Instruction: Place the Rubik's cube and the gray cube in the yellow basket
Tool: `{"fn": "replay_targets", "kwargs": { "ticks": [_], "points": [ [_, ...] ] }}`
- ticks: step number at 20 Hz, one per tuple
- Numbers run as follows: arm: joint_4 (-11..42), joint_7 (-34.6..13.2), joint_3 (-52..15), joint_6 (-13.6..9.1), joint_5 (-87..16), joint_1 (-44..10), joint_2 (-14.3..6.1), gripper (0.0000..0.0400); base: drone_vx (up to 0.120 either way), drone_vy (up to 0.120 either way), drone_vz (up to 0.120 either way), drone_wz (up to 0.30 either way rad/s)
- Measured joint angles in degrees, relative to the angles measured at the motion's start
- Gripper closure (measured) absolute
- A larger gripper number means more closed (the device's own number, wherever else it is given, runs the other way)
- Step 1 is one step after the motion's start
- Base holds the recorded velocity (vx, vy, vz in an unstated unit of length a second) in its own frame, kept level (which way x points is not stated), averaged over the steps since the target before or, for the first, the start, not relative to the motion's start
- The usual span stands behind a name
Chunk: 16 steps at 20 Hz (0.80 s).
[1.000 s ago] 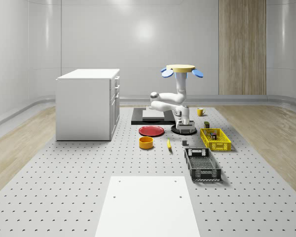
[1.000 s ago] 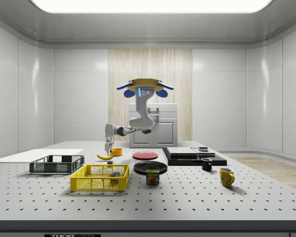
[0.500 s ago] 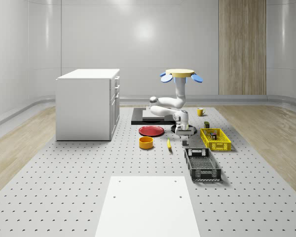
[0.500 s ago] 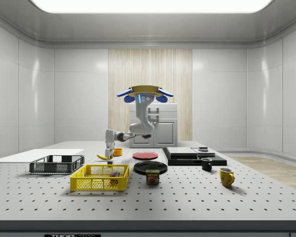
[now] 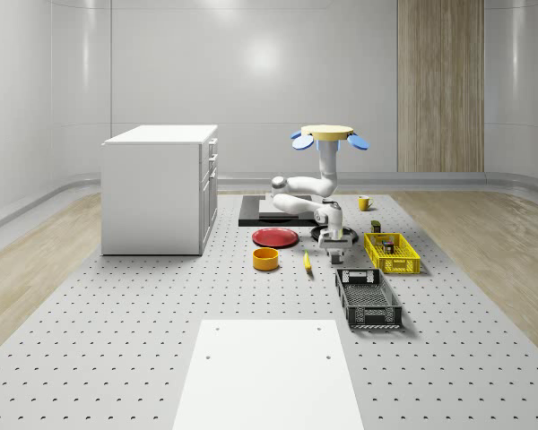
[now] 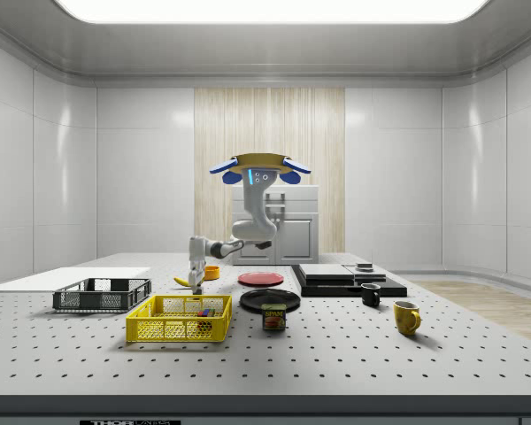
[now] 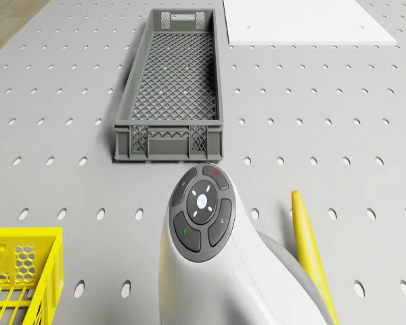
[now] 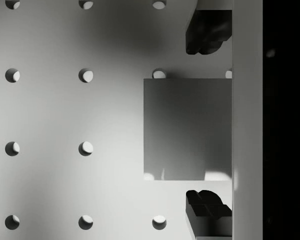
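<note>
gray cube: sits flat on the table (image 5: 161,305), between the banana (image 5: 307,262), the yellow basket (image 5: 392,253) and the black crate (image 5: 367,296). In the wrist view the gray cube (image 8: 187,129) lies square to the camera, one face up.
claw: the gripper (image 8: 209,117) is spread, one fingertip (image 8: 208,31) past one edge of the gray cube and the other past the opposite edge; gaps show on both sides, so no contact yet.
cube vs claw: the cube is in the lane between the fingertips, under the wrist. My read is that the wrist is lined up this way so a straight drop and squeeze takes two parallel faces.
arm: elbow folded low, wrist pointing down at the table. In the side view the gripper (image 6: 195,276) hangs close above the surface behind the basket.
drone: hovers (image 5: 331,136) over the far half of the table, above the black plate (image 6: 270,299), and the arm reaches forward and down from it to the cube.
basket: yellow basket already holds a colourful block, apparently the Rubik's cube (image 6: 204,312). The gray one looks like the last item.
next (judgement): lower a little more, close, lift clear of the basket wall, then carry it over.
</note>
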State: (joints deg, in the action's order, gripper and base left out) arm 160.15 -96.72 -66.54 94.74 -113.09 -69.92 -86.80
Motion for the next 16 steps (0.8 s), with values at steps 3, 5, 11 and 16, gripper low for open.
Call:
{"fn": "replay_targets", "kwargs": {
  "ticks": [3, 5, 11, 16],
  "points": [
    [-0.59, 0.04, 1.47, 0.54, -1.4, -0.3, 0.17, 0.0, 0.0, 0.0, 0.0, 0.0],
    [-0.86, 0.27, 2.07, 0.78, -1.97, -0.21, 0.23, 0.0, 0.0, 0.0, 0.0, 0.0],
    [-1.22, 0.73, 2.92, 0.94, -2.84, 0.07, 0.51, 0.0066, 0.0, 0.0, 0.0, 0.0],
    [-1.28, 0.92, 3.15, 0.79, -3.13, 0.24, 0.77, 0.0126, 0.0, 0.0, 0.0, 0.0]
  ]
}}
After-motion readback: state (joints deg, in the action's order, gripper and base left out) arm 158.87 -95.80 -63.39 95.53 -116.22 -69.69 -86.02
